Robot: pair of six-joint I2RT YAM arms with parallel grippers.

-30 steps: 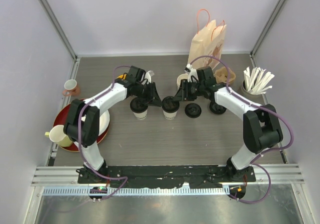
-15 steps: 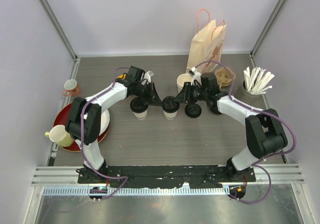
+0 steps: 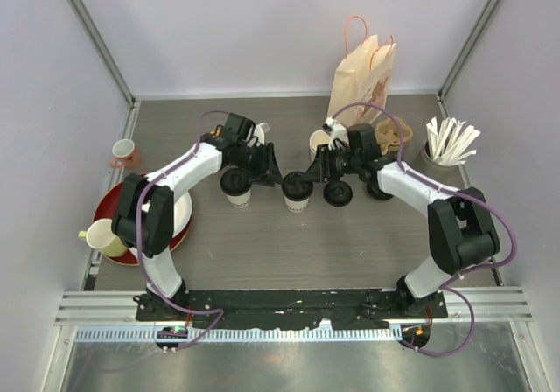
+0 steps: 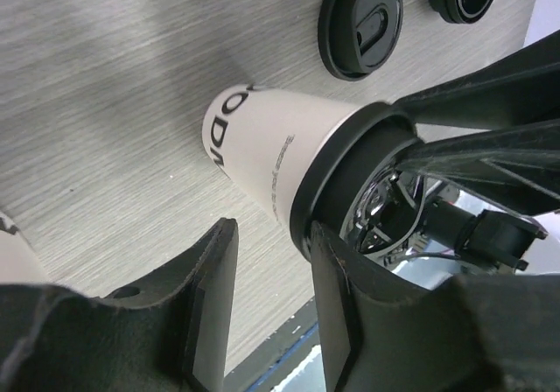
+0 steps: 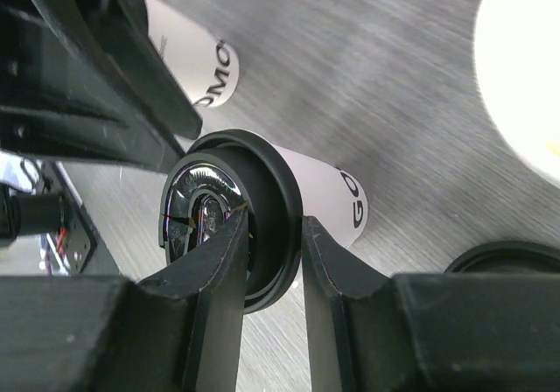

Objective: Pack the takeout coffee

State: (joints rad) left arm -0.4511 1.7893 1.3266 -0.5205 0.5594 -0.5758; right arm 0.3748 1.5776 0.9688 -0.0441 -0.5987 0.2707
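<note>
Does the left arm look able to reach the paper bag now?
Probably not directly: the right gripper, shut on a lidded cup, and right arm block the way to the paper bag.

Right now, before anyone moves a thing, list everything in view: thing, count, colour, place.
left lidded cup: one, white, black lid, mid-table
right lidded cup: one, white, black lid, beside it
loose lids: two, black, right of those cups
open cup: one, white, behind the right tool
paper bag: one, tan, orange handles, back
white sticks: a bunch, far right
pink cup: one, far left
red tray: one, left, holding a white dish
cream mug: one, at the tray's near edge
left tool: one, black, open, between the lidded cups
right tool: one, black, shut on the right lidded cup's lid
</note>
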